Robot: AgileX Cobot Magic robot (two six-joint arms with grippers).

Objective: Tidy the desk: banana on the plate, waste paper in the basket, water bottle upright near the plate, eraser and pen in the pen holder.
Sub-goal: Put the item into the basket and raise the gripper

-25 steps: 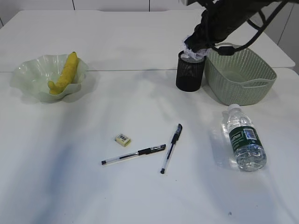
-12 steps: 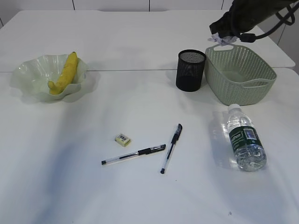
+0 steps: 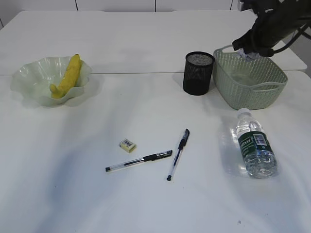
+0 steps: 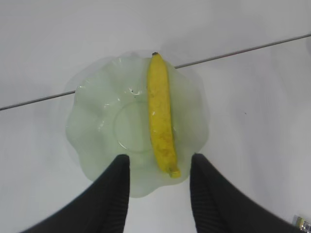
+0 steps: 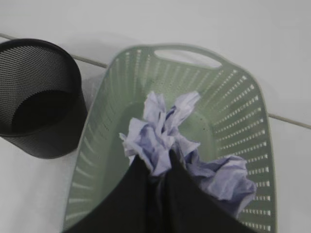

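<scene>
Our open left gripper [image 4: 159, 167] hovers above the banana [image 3: 66, 76], already on the plate [image 3: 29, 77]. Eraser [image 3: 127, 145], pens [image 3: 139, 161] and lying bottle [image 3: 254, 145] wait; our right gripper [image 5: 163, 162] pinches waste paper [image 5: 163, 133] over the basket [image 3: 252, 90].

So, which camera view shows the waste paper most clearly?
The right wrist view: the waste paper fills the middle, pinched in the right end effector above the basket. The exterior view shows only a small scrap. The left wrist view shows none.
</scene>
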